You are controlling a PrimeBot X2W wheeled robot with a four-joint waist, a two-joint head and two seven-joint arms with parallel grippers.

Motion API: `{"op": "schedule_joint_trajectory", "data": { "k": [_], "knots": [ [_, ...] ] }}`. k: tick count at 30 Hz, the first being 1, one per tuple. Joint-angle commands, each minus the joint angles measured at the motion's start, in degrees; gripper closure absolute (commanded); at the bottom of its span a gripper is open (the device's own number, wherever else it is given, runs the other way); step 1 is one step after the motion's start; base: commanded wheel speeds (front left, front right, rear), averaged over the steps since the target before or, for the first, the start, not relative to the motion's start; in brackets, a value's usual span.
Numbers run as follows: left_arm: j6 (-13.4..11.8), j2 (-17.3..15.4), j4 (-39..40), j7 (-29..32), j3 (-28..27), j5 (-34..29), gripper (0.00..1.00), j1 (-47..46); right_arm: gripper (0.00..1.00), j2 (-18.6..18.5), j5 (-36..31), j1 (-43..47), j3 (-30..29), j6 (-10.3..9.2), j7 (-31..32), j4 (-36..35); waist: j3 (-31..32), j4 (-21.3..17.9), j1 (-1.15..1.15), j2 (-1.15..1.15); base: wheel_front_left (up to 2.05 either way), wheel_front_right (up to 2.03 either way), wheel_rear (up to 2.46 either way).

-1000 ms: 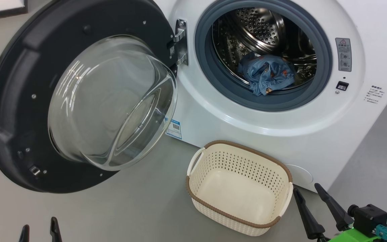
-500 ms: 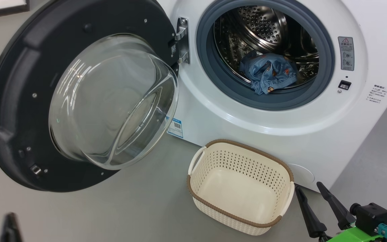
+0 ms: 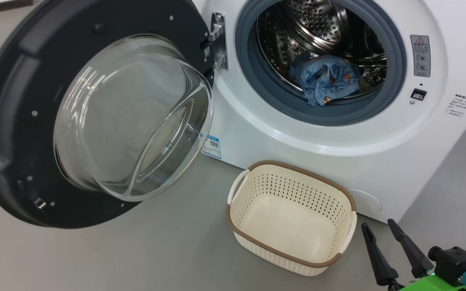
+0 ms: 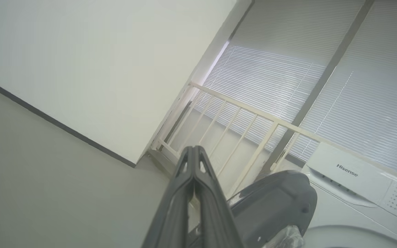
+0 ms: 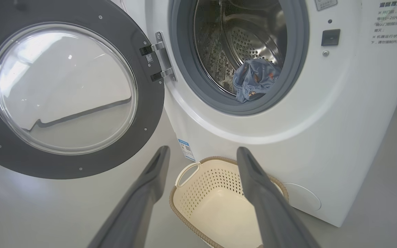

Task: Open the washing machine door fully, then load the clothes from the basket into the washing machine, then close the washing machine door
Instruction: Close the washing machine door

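Left side first: my left gripper (image 4: 194,148) has just snapped shut on nothing. Both fingers are pressed flat together, where a second ago they stood apart. On its wrist cam the edge of the door (image 4: 274,199) sits just below and to the right of the fingertips, close but not touching. The door is swung wide open.

Further right of that hand is the washer (image 3: 297,137). The clothes (image 3: 325,81) lie at the front of the drum, well ahead of both hands. The basket (image 3: 233,218) is on the floor just ahead of my right gripper (image 3: 378,223), and it's empty. The right gripper is spread wide and holding nothing.

So I reckon loading's done. The pinched-together left hand looks to me like a pusher for swinging the door closed, which is the only step left.
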State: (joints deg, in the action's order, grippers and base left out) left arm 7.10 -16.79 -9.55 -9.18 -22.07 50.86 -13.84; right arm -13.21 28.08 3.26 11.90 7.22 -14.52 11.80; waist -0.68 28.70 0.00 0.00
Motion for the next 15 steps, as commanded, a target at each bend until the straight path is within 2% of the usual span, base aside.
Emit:
{"op": "schedule_joint_trajectory", "data": {
  "k": [1, 8, 12, 15],
  "knots": [
    [0.4, -4.2, -0.6, 1.3, -1.5, 3.0, 1.00, -3.6, 0.00, -1.0, -0.8, -0.6, 0.4, 0.26, -0.5, -1.7, -0.6, 0.0, 0.00, 0.00, 0.00, 0.00, 0.00],
    [0.4, -13.2, -13.4, 10.0, 0.9, 17.5, 1.00, -13.5, 0.00, -1.6, -1.2, -0.9, 0.4, 0.26, -0.5, -2.1, -2.5, -0.4, 0.00, 0.00, 0.00, 0.00, 0.00],
    [0.4, -16.7, -20.5, 18.7, 4.0, 22.8, 1.00, -17.7, 0.00, -2.3, -1.2, -1.6, 0.7, 0.26, -0.5, -2.3, -3.7, -0.6, 0.00, 0.00, 0.00, 0.00, 0.00],
    [0.4, -18.6, -25.3, 22.0, 5.8, 24.3, 1.00, -20.8, 0.00, -2.7, -1.3, -2.0, 0.8, 0.26, -0.5, -2.4, -4.5, -0.7, 0.00, 0.00, 0.00, 0.00, 0.00]
  ]
}}
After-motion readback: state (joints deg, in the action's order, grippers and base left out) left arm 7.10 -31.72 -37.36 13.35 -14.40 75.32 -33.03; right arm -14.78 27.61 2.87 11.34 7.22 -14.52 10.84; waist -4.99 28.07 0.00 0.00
